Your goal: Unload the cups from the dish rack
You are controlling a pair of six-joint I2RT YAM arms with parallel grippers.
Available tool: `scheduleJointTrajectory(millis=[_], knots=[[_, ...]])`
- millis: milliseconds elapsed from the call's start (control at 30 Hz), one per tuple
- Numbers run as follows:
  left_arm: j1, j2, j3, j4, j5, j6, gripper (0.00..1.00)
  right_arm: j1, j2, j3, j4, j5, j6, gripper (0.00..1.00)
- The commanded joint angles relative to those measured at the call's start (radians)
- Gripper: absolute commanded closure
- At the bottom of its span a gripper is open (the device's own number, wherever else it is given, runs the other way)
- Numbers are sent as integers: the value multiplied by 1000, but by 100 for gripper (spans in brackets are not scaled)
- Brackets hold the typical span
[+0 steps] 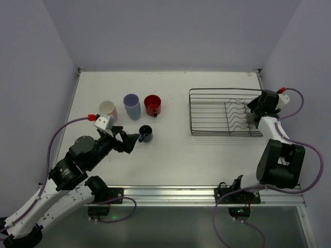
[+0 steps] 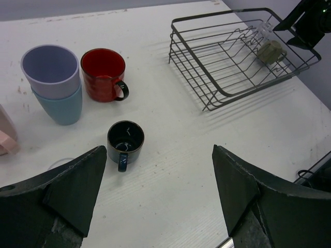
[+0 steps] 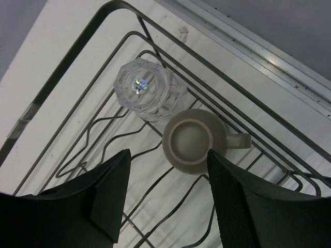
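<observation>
On the left half of the table (image 1: 207,160), five cups are already out: pink cup (image 1: 107,108), lavender tumbler (image 2: 50,67) nested inside the light blue one (image 2: 59,106), prob. to save room, red mug (image 2: 103,72) just beside them, and navy cup (image 2: 125,139) nearer you, standing apart w/ its handle toward the arm. Your left gripper (image 2: 159,155) hangs just above and behind that navy cup, fingers spread wide, nothing in them; it looks ready for a grasp, holding still for now.

Over on the right, the dish rack (image 1: 222,89) holds only two cups. The olive-grey mug (image 3: 191,139) and clear glass (image 3: 145,90) touch each other in the far right corner, both apparently bottom-up on the wavy wires, as left to drain. Your right gripper (image 3: 168,155) hovers over the mug, fingers apart and empty, not on it yet. The mug's handle points away from the glass, so go for the body or the handle side; closing on the glass side risks knocking the glass.
</observation>
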Motion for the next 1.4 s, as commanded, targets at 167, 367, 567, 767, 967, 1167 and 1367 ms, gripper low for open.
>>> scheduleJointTrajectory(millis=[167,367,567,767,967,1167,1367], knots=[[7,-20,5,-1,16,36,13,-30,127,127,-74,101,-65,30],[9,-43,2,-1,15,36,12,-33,201,207,-152,76,-97,25],[13,-45,2,1,19,36,12,-33,271,248,-214,35,-134,26],[27,-40,1,2,30,39,12,-34,329,258,-235,3,-145,28],[41,-29,-1,5,34,37,12,-34,322,264,-247,-8,-146,49],[81,-8,-4,19,83,43,12,-31,161,206,-178,-28,-131,72],[104,20,-7,30,128,45,12,-33,43,141,-136,-32,-97,76]])
